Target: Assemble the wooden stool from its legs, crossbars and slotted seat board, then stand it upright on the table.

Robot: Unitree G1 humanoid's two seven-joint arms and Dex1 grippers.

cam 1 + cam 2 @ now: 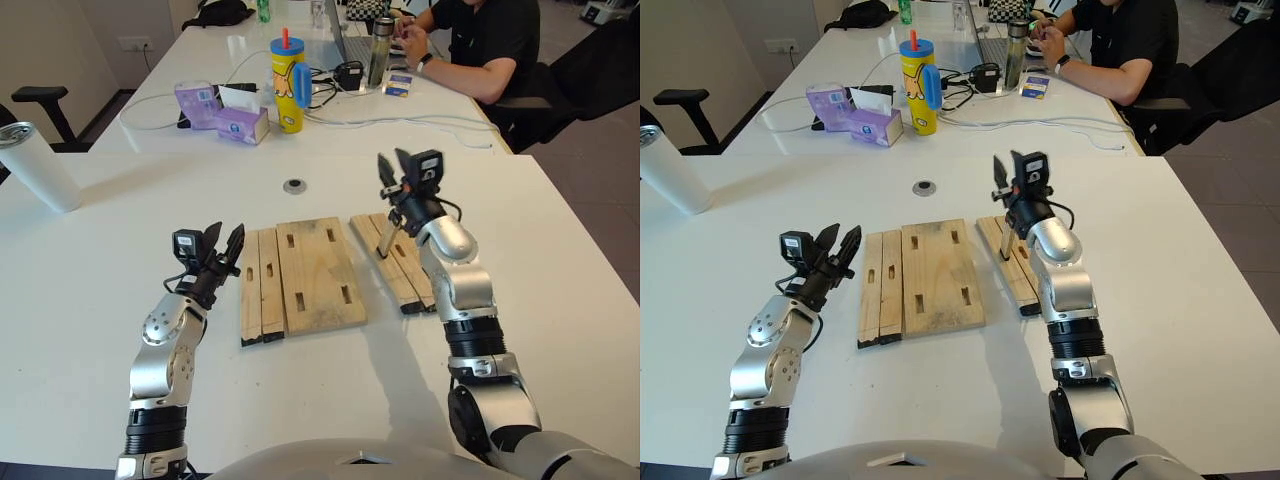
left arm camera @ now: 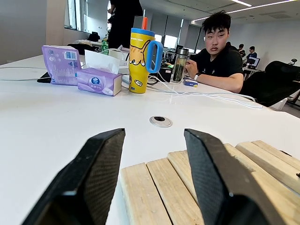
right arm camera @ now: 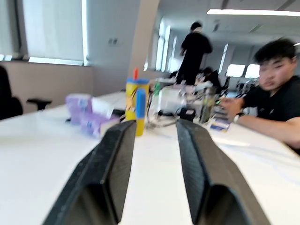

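Both spread: L gripper [image 1: 227,233], R gripper [image 1: 391,163] flank board [image 1: 320,275].

Bright even office light, ceiling lamps [image 3: 253,12] glowing, soft shadows on white table [image 1: 80,290]

Right claw [image 3: 156,124] partly open, facing a yellow cup [image 3: 136,105].

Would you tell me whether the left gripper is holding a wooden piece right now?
No, the left gripper is open with nothing between its fingers, and the wooden slats lie on the table.
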